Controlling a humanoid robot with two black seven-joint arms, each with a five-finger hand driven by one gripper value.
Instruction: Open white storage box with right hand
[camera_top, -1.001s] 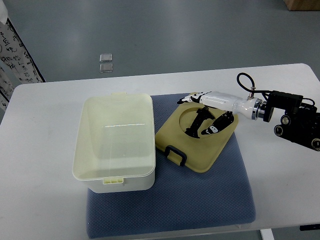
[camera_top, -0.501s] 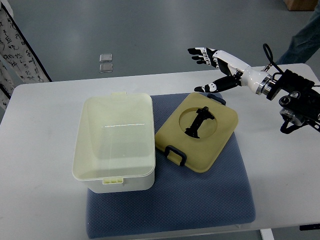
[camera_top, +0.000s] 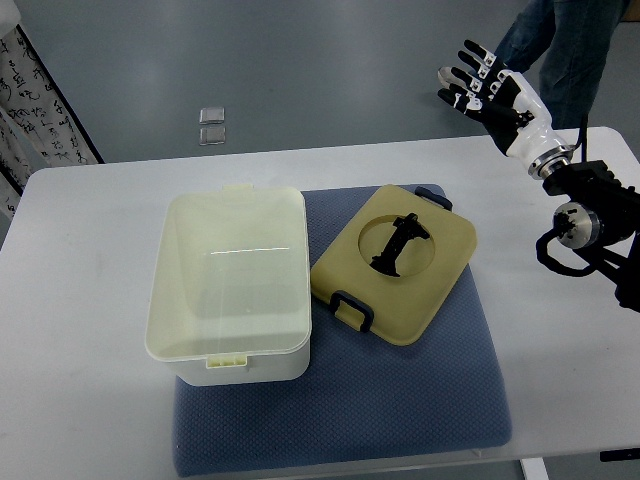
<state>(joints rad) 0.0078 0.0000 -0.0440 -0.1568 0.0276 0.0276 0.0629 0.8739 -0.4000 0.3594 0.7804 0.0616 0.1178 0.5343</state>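
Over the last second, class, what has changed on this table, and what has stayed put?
The right hand let go of the lid and lifted up and away past the table's far right edge, fingers spread. The lid, the open storage box and the blue mat have not moved.

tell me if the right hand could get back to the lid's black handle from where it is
Probably yes: the right hand is raised, open and empty, and the lid lies on the mat with its black handle facing up, uncovered.
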